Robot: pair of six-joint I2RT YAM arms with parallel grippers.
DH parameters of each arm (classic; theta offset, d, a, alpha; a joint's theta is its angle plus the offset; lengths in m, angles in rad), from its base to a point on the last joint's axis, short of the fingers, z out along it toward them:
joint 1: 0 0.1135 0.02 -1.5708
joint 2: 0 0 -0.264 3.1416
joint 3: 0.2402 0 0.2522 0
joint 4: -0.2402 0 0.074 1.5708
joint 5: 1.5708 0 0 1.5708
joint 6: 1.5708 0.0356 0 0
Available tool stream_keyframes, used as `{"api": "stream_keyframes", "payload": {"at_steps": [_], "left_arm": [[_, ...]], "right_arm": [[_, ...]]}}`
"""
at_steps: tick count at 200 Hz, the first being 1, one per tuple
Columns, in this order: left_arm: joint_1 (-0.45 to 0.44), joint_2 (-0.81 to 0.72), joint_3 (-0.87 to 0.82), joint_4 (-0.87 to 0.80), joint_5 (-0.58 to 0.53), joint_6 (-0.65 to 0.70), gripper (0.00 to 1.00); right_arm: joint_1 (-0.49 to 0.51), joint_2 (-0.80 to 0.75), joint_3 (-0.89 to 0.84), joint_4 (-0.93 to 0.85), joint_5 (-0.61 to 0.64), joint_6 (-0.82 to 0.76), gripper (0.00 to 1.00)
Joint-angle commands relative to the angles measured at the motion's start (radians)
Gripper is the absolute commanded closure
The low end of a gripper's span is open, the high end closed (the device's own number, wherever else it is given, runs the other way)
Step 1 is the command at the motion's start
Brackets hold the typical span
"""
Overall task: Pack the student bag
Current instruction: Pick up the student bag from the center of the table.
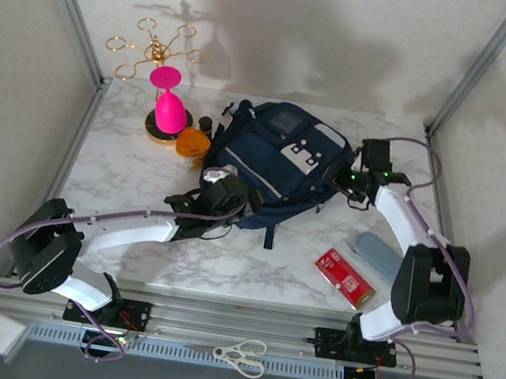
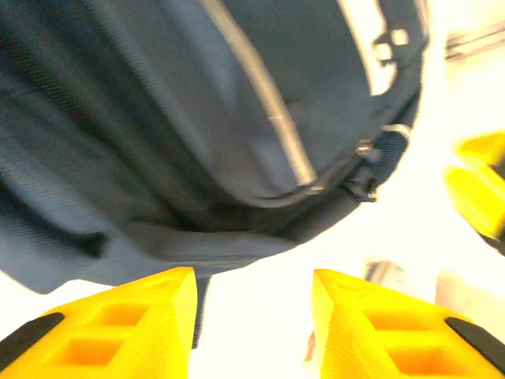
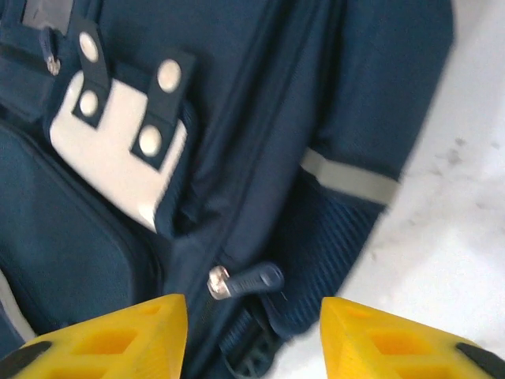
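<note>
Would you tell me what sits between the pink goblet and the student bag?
An orange object, seen in the top view, between the pink goblet and student bag.

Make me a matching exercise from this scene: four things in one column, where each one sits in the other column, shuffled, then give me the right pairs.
Things:
1. student bag
2. pink goblet
3. red packet
4. scissors

Places:
A. off the table, on the front frame between the arm bases
B. far left of the table
C. middle of the table
D. near right of the table

Pairs: 1-C, 2-B, 3-D, 4-A
</note>
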Motion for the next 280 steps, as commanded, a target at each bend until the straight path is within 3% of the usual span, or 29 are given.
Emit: {"api": "stream_keyframes", "payload": {"at_steps": [1,26,73,93,110,143,188,233,280], "left_arm": [[-0.020,0.048,0.071,-0.039,-0.038,0.072,0.57],[-0.025,0.107,0.123,-0.023,-0.012,0.096,0.57],[-0.028,0.183,0.218,-0.054,0.017,0.138,0.57],[-0.031,0.211,0.246,-0.044,0.029,0.137,0.57],[-0.036,0.236,0.273,-0.029,0.036,0.137,0.57],[-0.036,0.331,0.359,-0.024,0.046,0.134,0.56],[-0.031,0.422,0.459,0.004,0.084,0.135,0.54],[-0.049,0.371,0.469,-0.056,0.078,0.104,0.48],[-0.060,0.345,0.464,-0.096,0.028,-0.059,0.42]], "right_arm": [[0.022,0.087,0.062,0.024,0.012,0.098,0.57],[0.025,0.211,0.155,-0.003,0.037,0.115,0.63],[0.018,0.314,0.218,0.005,0.133,0.152,0.58],[0.017,0.355,0.237,0.068,0.079,0.146,0.61],[0.019,0.388,0.267,0.085,0.024,0.143,0.70],[0.019,0.275,0.154,0.224,-0.052,0.188,1.00],[-0.004,0.126,0.016,0.359,-0.191,0.306,1.00],[-0.004,0.001,-0.115,0.563,-0.325,0.461,1.00],[-0.002,-0.080,-0.184,0.604,-0.344,0.520,1.00]]}}
